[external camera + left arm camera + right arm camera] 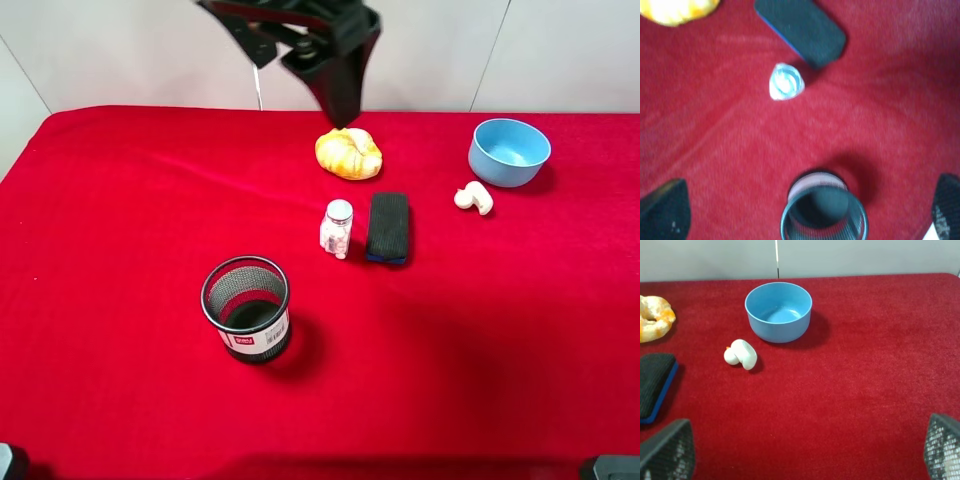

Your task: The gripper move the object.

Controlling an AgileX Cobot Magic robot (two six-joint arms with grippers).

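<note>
Standing upright near the middle of the red table (120,200): the small clear bottle (336,229) with silver cap and white pills inside, free of any grasp. Just beside it at 3 o'clock, apart by a thin strip of cloth, a black eraser block (387,227) with a blue edge. At 12 o'clock from the bottle, near, a yellow-orange bread roll (348,153). At 7 o'clock, well apart, a black mesh cup (246,308) standing upright with a label low on its wall. Toward 2 o'clock, well apart, a blue bowl (509,152), and just beside the bowl at its 7 o'clock a small white curved piece (474,197). Hanging high over the far side of the table, above the bread roll, the left gripper (340,75), a dark claw on a black jointed arm, touching nothing. Seen from its wrist camera: left gripper (810,212) spread wide and empty, fingers (665,210) at either edge of the view, with the blurred bottle cap (785,81), the eraser and the mesh cup's rim all below on the cloth. Seen from the other wrist camera: right gripper (807,450) likewise spread apart and holding nothing, mesh-textured fingertips (669,450) at the two corners, looking across bare red cloth toward bowl and white piece.
</note>
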